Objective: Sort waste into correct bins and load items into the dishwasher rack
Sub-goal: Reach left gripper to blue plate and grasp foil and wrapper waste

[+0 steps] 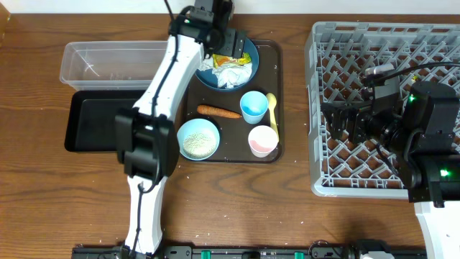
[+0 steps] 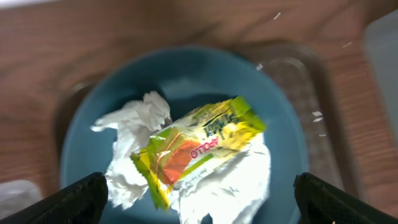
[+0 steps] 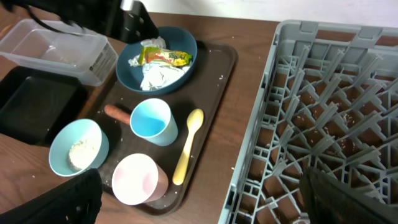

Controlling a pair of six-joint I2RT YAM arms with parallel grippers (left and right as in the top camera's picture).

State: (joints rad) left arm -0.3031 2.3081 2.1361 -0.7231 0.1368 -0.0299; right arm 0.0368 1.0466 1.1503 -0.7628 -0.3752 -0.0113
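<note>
Even, fairly bright light from above fills the overhead view, which is sharp throughout, with only soft shadows along the rack (image 1: 374, 30) at the right. The left wrist view is fairly clear on the wrapper and napkins but smeared around them, worst toward the upper edge; the white napkins (image 2: 242, 177) at lower centre blow out and the wrapper (image 2: 199, 146) shines with glare. The right wrist view is clear mid-frame, but the dark fingers (image 3: 68, 199) in its bottom corners are out of focus.
</note>
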